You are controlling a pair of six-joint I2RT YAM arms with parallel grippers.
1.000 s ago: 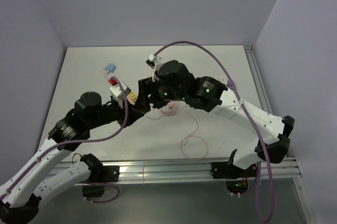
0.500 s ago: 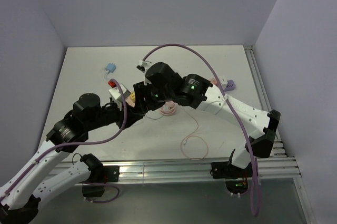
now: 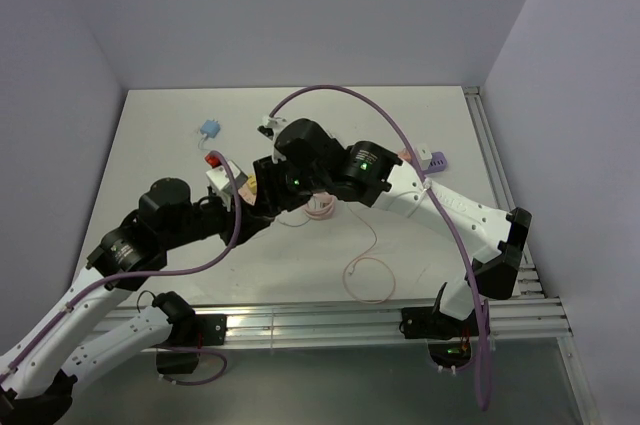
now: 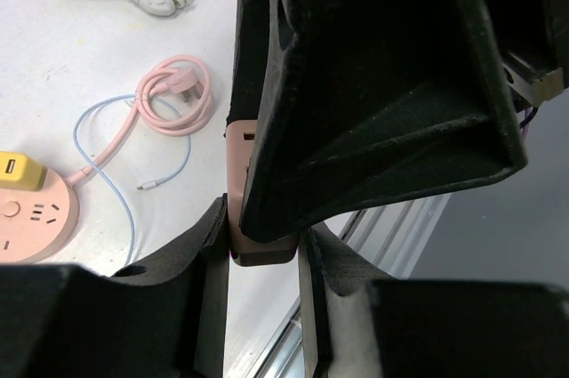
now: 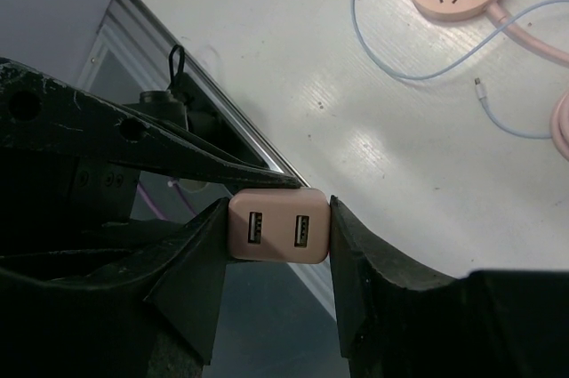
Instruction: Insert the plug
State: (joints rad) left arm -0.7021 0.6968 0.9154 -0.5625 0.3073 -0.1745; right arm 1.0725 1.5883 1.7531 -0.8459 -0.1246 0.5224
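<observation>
Pink plug (image 5: 278, 226), two USB ports (image 5: 254, 228) showing, pinched by left tool (image 4: 263, 249) and right tool (image 5: 277, 240).

Robot lab, enclosed white table (image 3: 160, 135), alu rails (image 3: 300, 320), plain purple walls (image 3: 300, 15)

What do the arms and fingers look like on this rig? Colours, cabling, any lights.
Left arm and right arm: white links, black round joint housings. A purple cable loops loosely along each. Green light lit on a right-arm joint. Fingers are matte black, wedge-shaped.
</observation>
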